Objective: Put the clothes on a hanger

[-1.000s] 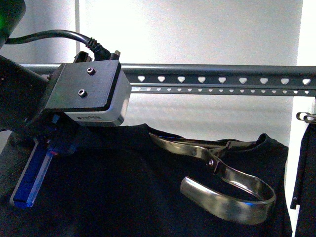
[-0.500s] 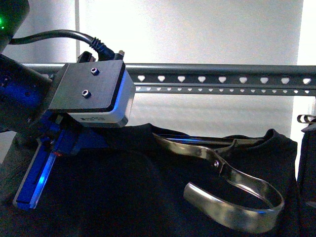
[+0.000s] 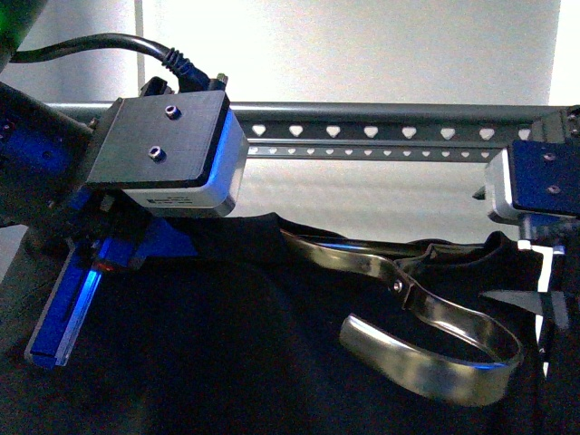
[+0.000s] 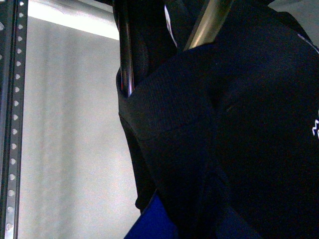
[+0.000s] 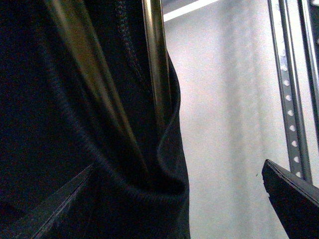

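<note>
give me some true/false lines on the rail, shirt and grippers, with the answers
1. The rail has a row of heart-shaped holes. True.
2. The shirt hangs from the rail. False: its metal hook sits below the rail, not over it.
3. The right gripper is open. True: in the right wrist view its fingers stand wide apart.
4. Only one arm shows in the front view. False: the left arm and the right arm both show.
5. The shirt is white. False: it is black.
</note>
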Action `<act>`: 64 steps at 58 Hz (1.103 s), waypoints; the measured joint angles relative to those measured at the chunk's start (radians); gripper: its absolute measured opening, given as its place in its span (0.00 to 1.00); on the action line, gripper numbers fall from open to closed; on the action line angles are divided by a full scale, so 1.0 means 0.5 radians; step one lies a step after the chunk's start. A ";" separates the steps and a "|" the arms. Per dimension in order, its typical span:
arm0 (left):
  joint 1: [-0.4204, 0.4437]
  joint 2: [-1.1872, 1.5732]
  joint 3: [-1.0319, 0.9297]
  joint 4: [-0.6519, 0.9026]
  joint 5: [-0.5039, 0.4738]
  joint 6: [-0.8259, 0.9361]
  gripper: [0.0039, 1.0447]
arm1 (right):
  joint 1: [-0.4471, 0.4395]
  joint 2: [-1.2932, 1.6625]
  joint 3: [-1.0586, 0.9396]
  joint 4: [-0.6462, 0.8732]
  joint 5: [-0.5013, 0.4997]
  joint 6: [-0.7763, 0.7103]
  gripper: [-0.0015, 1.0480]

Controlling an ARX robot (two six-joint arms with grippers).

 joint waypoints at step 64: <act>0.002 -0.002 0.027 0.015 0.015 -0.002 0.54 | -0.021 0.121 0.054 -0.262 0.103 0.304 0.09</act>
